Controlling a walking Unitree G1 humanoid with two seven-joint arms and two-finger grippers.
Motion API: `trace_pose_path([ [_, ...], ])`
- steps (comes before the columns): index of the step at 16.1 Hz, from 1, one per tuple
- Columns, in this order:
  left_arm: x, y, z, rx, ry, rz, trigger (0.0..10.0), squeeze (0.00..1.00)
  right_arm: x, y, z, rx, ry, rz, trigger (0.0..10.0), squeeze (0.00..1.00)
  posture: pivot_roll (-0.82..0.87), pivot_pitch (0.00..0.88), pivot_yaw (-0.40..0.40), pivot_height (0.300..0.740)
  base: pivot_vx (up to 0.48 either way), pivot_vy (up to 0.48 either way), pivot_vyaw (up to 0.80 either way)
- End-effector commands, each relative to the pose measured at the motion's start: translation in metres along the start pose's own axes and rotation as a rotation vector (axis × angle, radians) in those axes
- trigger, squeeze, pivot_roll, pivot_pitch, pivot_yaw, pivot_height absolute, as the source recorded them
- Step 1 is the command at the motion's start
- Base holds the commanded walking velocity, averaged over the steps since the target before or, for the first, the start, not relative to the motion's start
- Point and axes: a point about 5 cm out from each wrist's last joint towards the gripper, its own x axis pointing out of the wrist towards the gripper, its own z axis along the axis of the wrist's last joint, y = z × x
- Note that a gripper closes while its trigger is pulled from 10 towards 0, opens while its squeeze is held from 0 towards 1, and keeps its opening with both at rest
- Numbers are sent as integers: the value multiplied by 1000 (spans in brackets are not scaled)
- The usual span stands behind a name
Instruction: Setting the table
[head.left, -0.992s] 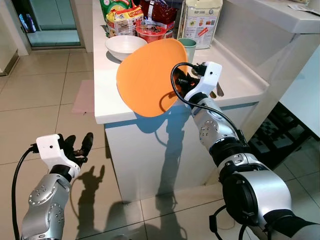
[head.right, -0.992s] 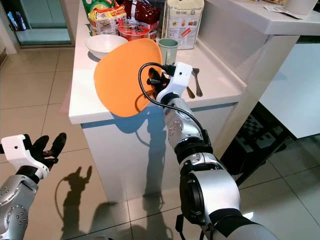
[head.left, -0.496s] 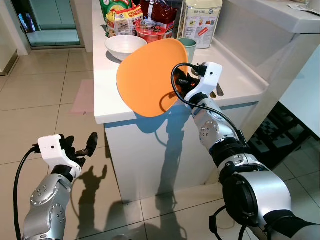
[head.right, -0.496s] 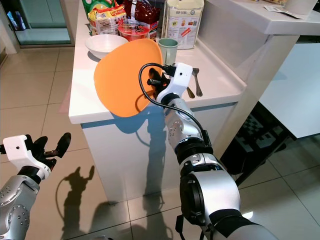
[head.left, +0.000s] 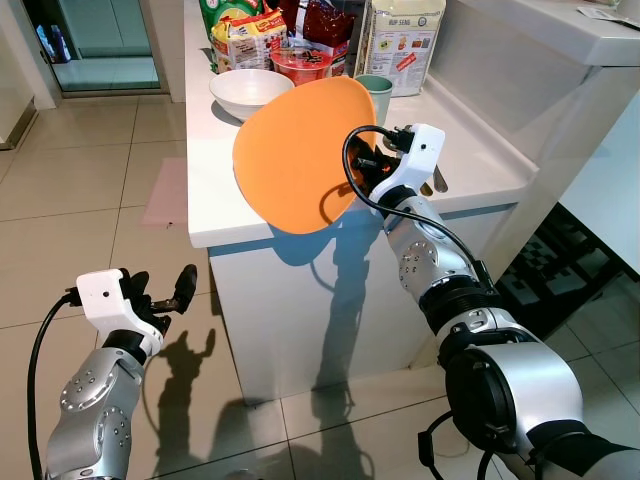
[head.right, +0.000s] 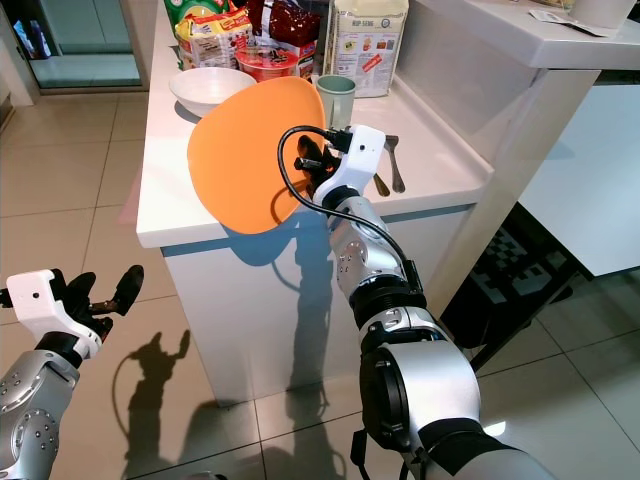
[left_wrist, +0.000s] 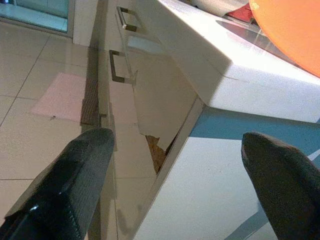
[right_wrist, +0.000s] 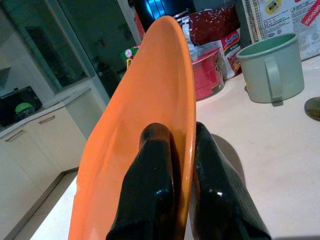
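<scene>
Left eye view: the right gripper (head.left: 368, 170) holds an orange plate (head.left: 295, 155) by its rim, tilted nearly on edge in the air above the near corner of the white table (head.left: 470, 160). The step in hand looks like carrying the plate to its place setting; the next move likely calls for levelling it and lowering it onto a bare patch of the table. Behind the plate stand a white bowl (head.left: 250, 92), a green mug (head.left: 378, 92) and a row of food packets (head.left: 250, 40). The left gripper (head.left: 165, 295) hangs low over the tiled floor (head.left: 80, 200), beside the table's front, holding nothing.

Right eye view: the same scene. A spoon and fork (head.right: 392, 165) lie on the table just beyond the right gripper's wrist, near the mug. The plate is clear of the table surface and casts a shadow on the edge below it.

Left wrist view: the left gripper's 2 fingers (left_wrist: 75, 175) stand wide apart with only the cabinet front and table edge between them; they touch nothing.

Right wrist view: the right gripper's 2 fingers (right_wrist: 155, 190) are pinched narrow on the plate's rim, 1 on each face. The mug and a red tub (right_wrist: 207, 70) sit on the table beyond, well clear of the plate.
</scene>
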Motion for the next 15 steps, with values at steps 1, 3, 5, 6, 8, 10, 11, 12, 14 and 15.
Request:
trace_pose_path([
  [1, 1, -3, -1, -6, 6, -13, 10000, 1000, -15, -17, -33, -67, 167, -51, 0, 0, 222, 47, -55, 740, 0, 0, 0],
  [3, 2, -4, -1, -9, 8, -16, 10000, 1000, -15, -16, -33, -66, 168, -50, 0, 0, 221, 45, -55, 740, 0, 0, 0],
  [5, 4, -3, 0, 7, 12, -6, 10000, 1000, -15, -17, -33, -67, 168, -51, 0, 0, 221, 43, -55, 740, 0, 0, 0],
  [6, 4, -3, 0, 7, 12, -3, 10000, 1000, -15, -17, -33, -67, 168, -52, 0, 0, 221, 43, -55, 740, 0, 0, 0],
  [8, 7, -6, -1, 34, 30, -16, 10000, 0, -15, -17, -32, -67, 166, -53, 0, 0, 221, 41, -55, 740, 0, 0, 0],
  [10, 7, -8, -2, 37, 32, -14, 10000, 0, -15, -17, -32, -67, 167, -53, 0, 0, 221, 46, -55, 740, 0, 0, 0],
  [11, 7, -8, -2, 34, 31, -13, 10000, 0, -15, -17, -32, -68, 168, -54, 0, 0, 221, 47, -55, 740, 0, 0, 0],
  [12, 7, -9, -2, 35, 31, -13, 10000, 0, -15, -17, -33, -68, 169, -54, 0, 0, 221, 47, -55, 740, 0, 0, 0],
  [14, 8, -9, -2, 36, 30, -14, 10000, 0, -15, -17, -33, -68, 171, -54, 0, 0, 222, 50, -55, 740, 0, 0, 0],
  [15, 8, -9, -2, 36, 30, -13, 10000, 0, -15, -17, -33, -68, 171, -55, 0, 0, 222, 50, -55, 740, 0, 0, 0],
])
